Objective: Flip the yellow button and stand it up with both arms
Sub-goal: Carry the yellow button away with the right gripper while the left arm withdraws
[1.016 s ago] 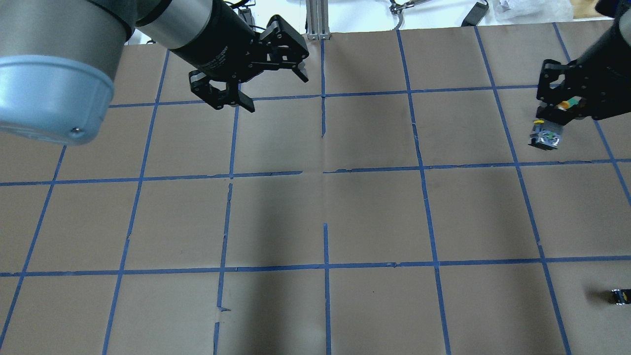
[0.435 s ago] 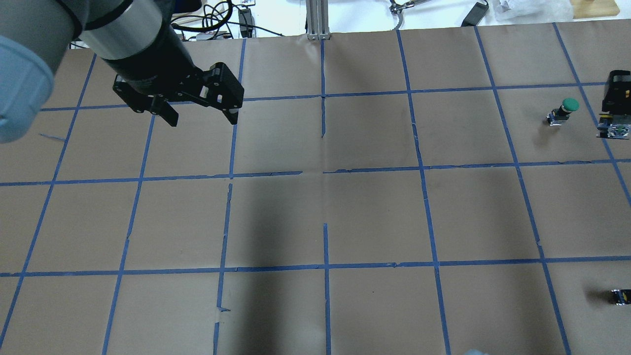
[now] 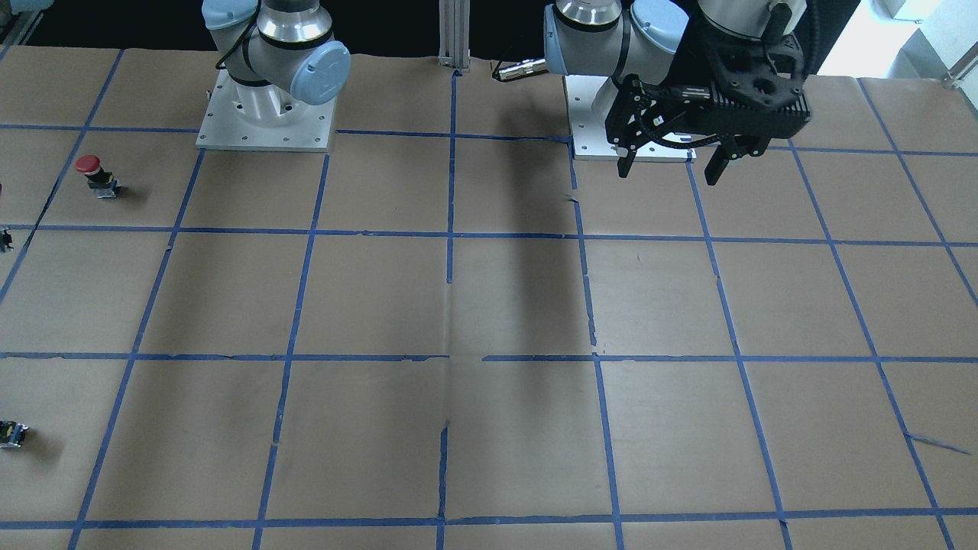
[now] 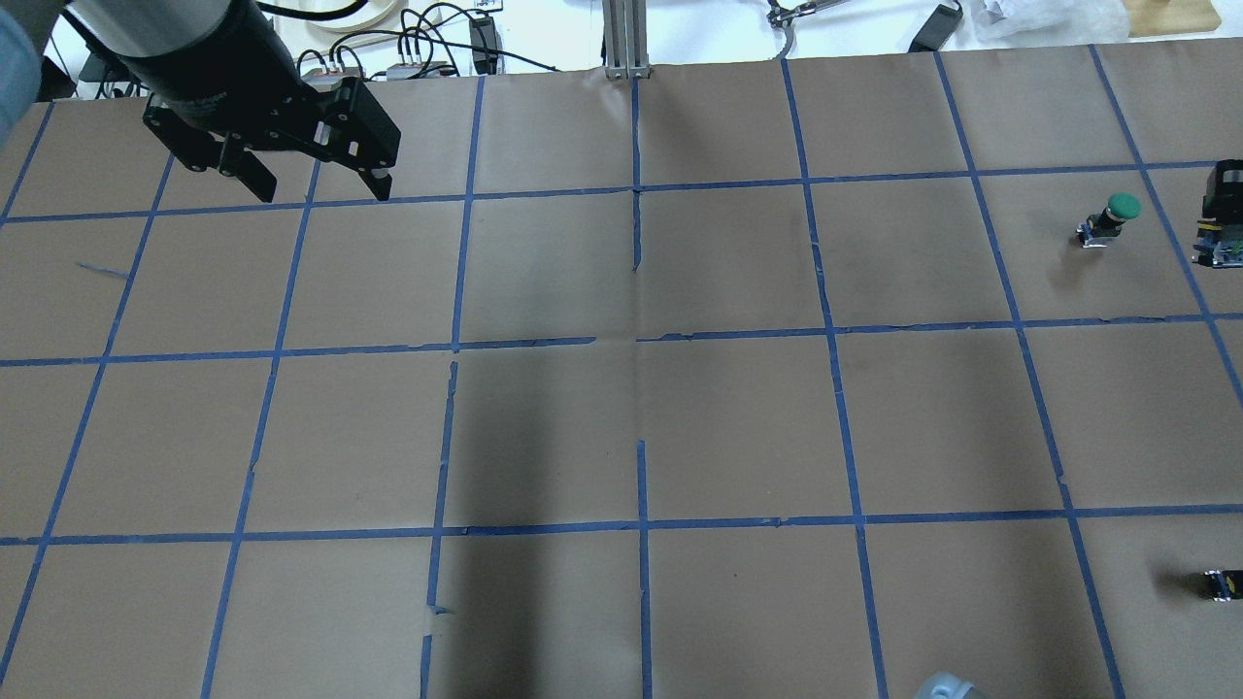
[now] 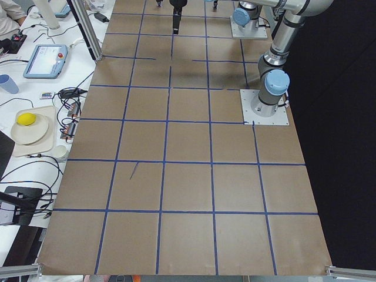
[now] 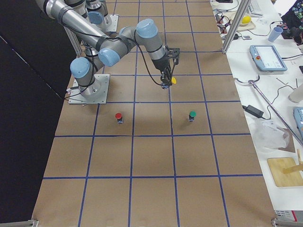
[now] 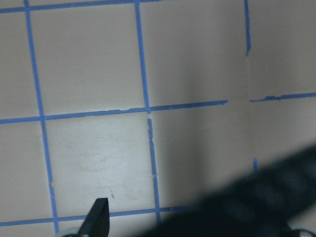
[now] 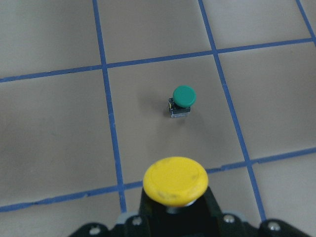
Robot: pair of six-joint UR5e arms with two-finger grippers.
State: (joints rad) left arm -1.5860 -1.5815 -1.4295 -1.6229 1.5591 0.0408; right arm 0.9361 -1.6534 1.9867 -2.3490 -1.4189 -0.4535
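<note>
My right gripper (image 4: 1222, 225) at the overhead view's right edge is shut on the yellow button (image 8: 175, 181). In the right wrist view the round yellow cap shows over its black base between the jaws. The grey-blue base (image 4: 1226, 250) shows just below the gripper. In the exterior right view the yellow cap (image 6: 173, 81) sticks out sideways from the near arm's gripper (image 6: 165, 80), above the table. My left gripper (image 4: 320, 191) is open and empty over the far left of the table. It also shows in the front-facing view (image 3: 668, 166).
A green-capped button (image 4: 1117, 209) stands upright just left of my right gripper and shows in the right wrist view (image 8: 183, 98). A red-capped button (image 3: 90, 166) stands near the right arm's base. The red button's black base shows at the near right. Brown paper with blue tape lines covers the table.
My right gripper has carried the yellow button to the right, uncovering the green button. My left arm has swung to the left and back, with its gripper still open.
</note>
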